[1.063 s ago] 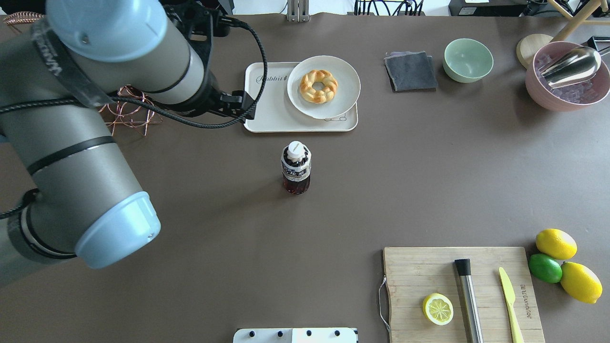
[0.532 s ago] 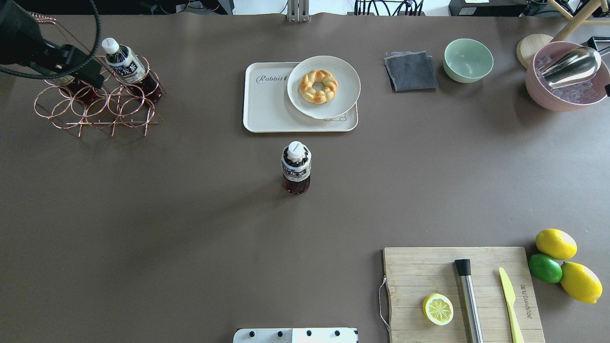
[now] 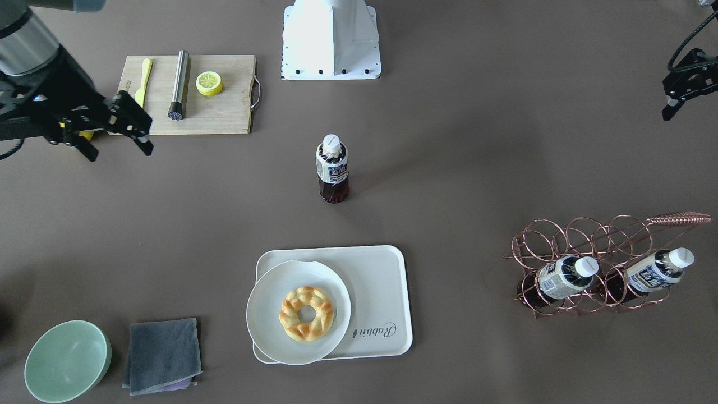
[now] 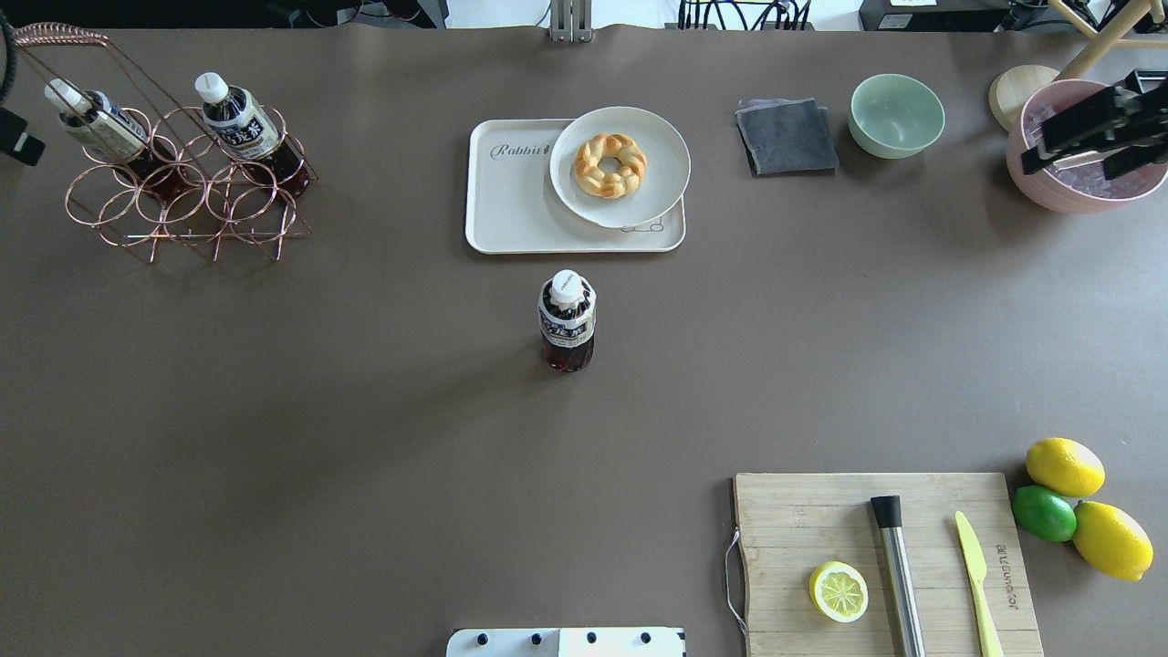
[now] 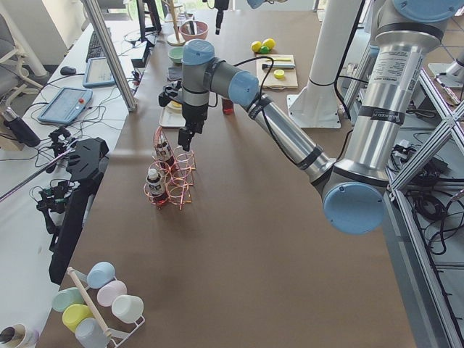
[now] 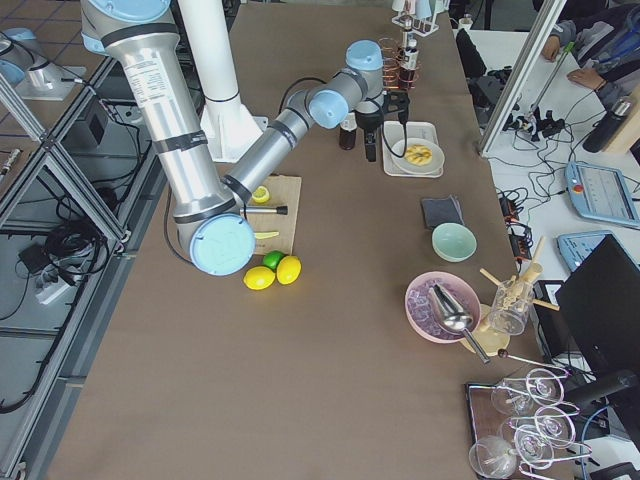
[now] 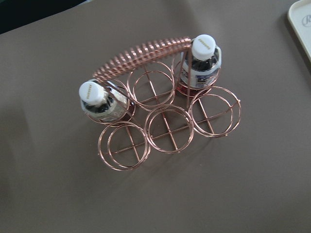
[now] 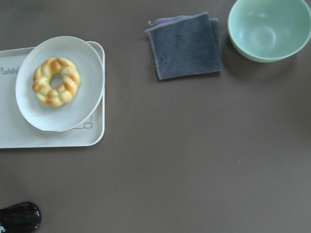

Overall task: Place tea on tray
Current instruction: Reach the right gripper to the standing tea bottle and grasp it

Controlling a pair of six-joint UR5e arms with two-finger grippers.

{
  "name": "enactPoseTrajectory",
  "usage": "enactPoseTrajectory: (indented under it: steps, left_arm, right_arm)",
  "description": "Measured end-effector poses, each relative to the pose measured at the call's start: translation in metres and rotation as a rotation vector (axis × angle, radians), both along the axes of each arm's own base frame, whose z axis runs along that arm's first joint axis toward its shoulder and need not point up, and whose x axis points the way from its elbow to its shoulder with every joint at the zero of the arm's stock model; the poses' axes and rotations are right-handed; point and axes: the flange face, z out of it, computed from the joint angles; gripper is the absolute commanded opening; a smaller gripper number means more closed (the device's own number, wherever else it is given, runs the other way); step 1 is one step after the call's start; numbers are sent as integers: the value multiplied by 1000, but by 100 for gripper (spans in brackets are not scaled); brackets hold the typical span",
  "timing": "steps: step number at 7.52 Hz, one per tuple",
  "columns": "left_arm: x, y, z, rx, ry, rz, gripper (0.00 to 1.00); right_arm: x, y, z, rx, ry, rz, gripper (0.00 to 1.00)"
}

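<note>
The tea bottle (image 4: 567, 319) stands upright in the middle of the table, with a white cap and dark liquid; it also shows in the front view (image 3: 332, 168). It stands just in front of the off-white "Rabbit" tray (image 4: 511, 205), apart from it. Two alike bottles (image 4: 242, 123) (image 4: 91, 123) stand in the copper rack. My left gripper (image 3: 679, 101) hovers open and empty near the rack, far from the tea. My right gripper (image 3: 118, 148) is open and empty, high over the table's right side.
A round white plate (image 4: 657, 146) with a braided donut covers the tray's right half. The copper wire rack (image 4: 182, 205) is at the far left. A grey cloth (image 4: 787, 137), green bowl (image 4: 897, 114), pink bowl (image 4: 1077, 192), cutting board (image 4: 803, 520) and citrus (image 4: 1063, 467) lie right.
My left arm has swung away to the left, out of the overhead view, uncovering the rack and its two bottles. My right gripper has come into view at the upper right. The tea has not moved.
</note>
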Motion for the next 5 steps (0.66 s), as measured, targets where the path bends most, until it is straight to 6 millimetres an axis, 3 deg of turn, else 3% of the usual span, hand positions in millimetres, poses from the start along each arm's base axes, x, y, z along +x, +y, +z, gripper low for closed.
enactPoseTrajectory:
  steps: [1,3,4,5]
  left_arm:
    - [-9,-6,14,-3,-13,10,97]
    - [-21,-7,31,-7,-26,21,97]
    - [-26,-5,35,-6,-31,23,97]
    - [-31,-2,42,-6,-35,26,97]
  right_arm:
    - [-58,17,-39,-6,-22,14,100]
    - [-144,35,-101,-20,-59,-1,94]
    - [-180,42,-127,-16,-41,-11,87]
    - [-206,48,-149,-15,-20,-22,86]
